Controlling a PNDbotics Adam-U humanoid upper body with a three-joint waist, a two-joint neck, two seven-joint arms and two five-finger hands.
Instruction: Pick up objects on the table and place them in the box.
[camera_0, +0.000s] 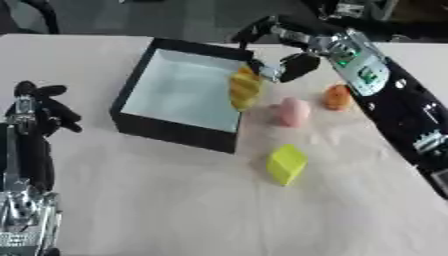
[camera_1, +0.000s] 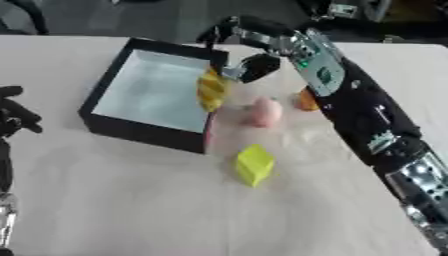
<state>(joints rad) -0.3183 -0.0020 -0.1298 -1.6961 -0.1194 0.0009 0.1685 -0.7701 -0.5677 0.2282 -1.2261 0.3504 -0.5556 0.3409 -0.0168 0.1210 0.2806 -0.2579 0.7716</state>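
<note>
One yellow-orange object (camera_0: 245, 89) over box (camera_0: 131, 89) edge.

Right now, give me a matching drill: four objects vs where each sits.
Things:
1. striped yellow item
2. pink item
3. orange item
4. yellow block

Places:
A. on the table, nearest the camera
B. at the box right wall, just below the right hand
C. beside the right forearm, farthest right
D. on the table, between the box and the orange item

Pairs: 1-B, 2-D, 3-C, 4-A
</note>
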